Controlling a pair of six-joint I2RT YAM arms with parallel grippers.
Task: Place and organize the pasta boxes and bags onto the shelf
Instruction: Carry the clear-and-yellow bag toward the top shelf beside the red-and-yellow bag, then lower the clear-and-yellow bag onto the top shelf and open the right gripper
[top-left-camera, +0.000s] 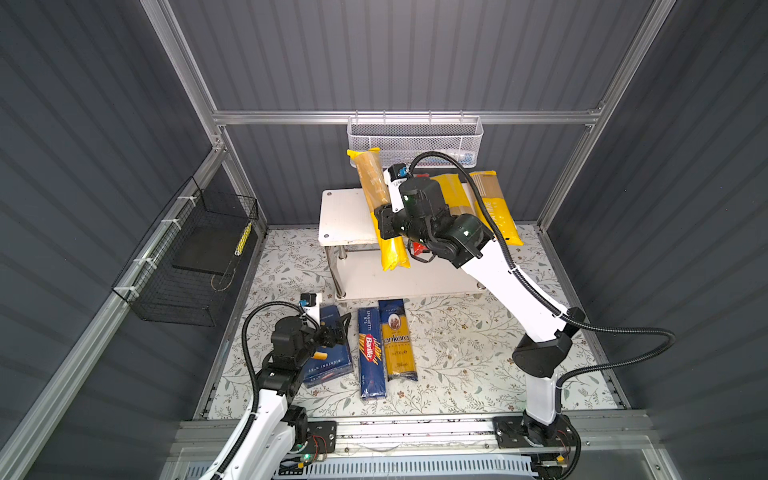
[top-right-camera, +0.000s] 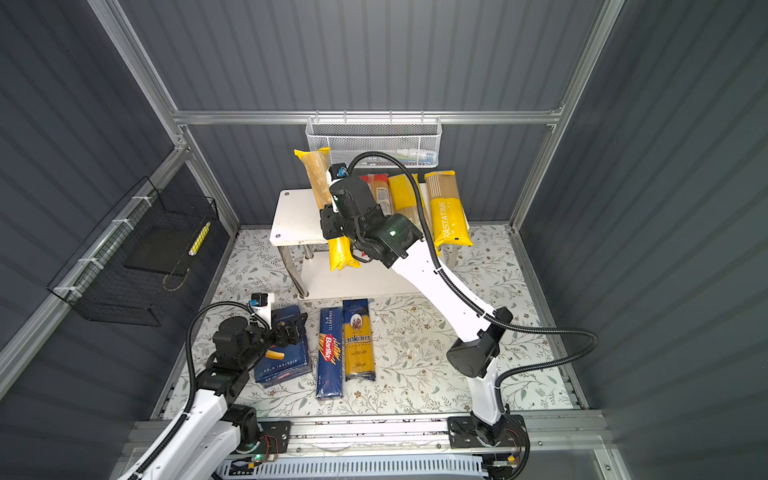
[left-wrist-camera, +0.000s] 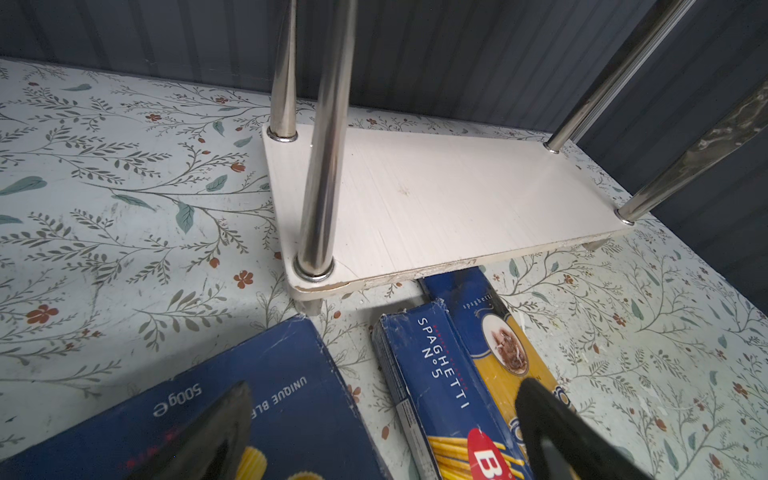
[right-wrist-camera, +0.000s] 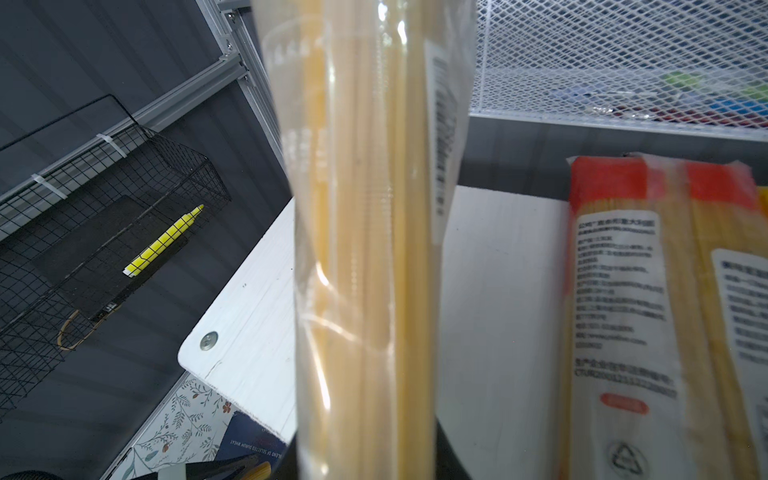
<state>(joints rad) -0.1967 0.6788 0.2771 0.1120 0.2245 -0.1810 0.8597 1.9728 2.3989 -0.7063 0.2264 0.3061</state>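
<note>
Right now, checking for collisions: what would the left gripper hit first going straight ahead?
Probably the shelf, at its lower board's front edge near the chrome leg; depth is unclear.

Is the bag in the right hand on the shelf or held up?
Held up: the right hand grips the bag above the shelf, skewed to the other bags lying there.

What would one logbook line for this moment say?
right end effector: shut on yellow spaghetti bag over shelf | left end effector: open above rigatoni box | table: spaghetti box, ankara bag
</note>
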